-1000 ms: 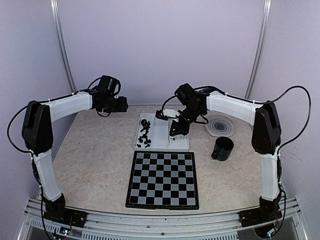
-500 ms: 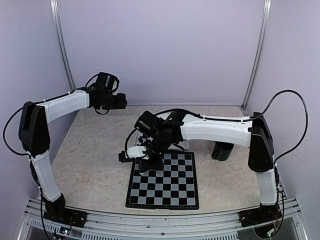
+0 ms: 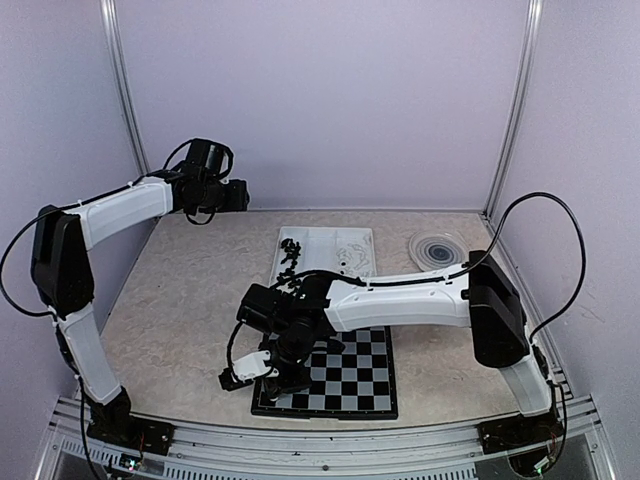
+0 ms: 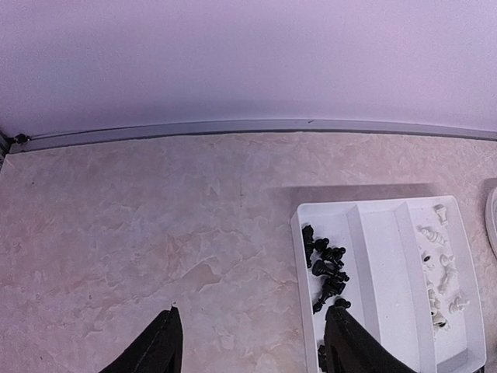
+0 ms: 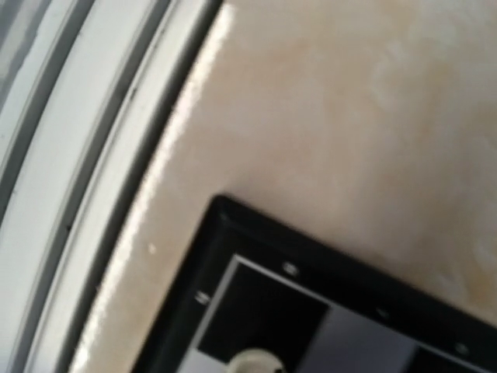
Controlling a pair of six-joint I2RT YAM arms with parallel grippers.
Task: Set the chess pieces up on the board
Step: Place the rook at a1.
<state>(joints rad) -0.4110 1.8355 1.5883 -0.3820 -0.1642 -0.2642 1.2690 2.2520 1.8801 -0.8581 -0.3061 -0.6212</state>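
The board [image 3: 350,375] lies near the front edge, and no piece shows on the squares I can see. My right arm reaches across it, with the right gripper [image 3: 268,384] low over the near left corner. In the right wrist view its fingers are out of frame. The rounded top of a white piece [image 5: 255,362] shows at the bottom edge over the corner black square of the board [image 5: 256,233]. Black chess pieces [image 4: 326,268] and white ones [image 4: 439,264] lie in the white tray [image 4: 299,225]. My left gripper [image 4: 252,350] hangs open and empty, high at the back left.
The white tray [image 3: 320,240] sits behind the board, with black pieces [image 3: 290,262] on its left side. A striped round plate [image 3: 438,250] lies at the back right. The metal rail [image 5: 93,155] runs close to the board's corner. Walls close in the back and both sides.
My right arm has swung from the tray's white pieces across the board to its near left corner. The left arm has drifted slightly up and left, still open.
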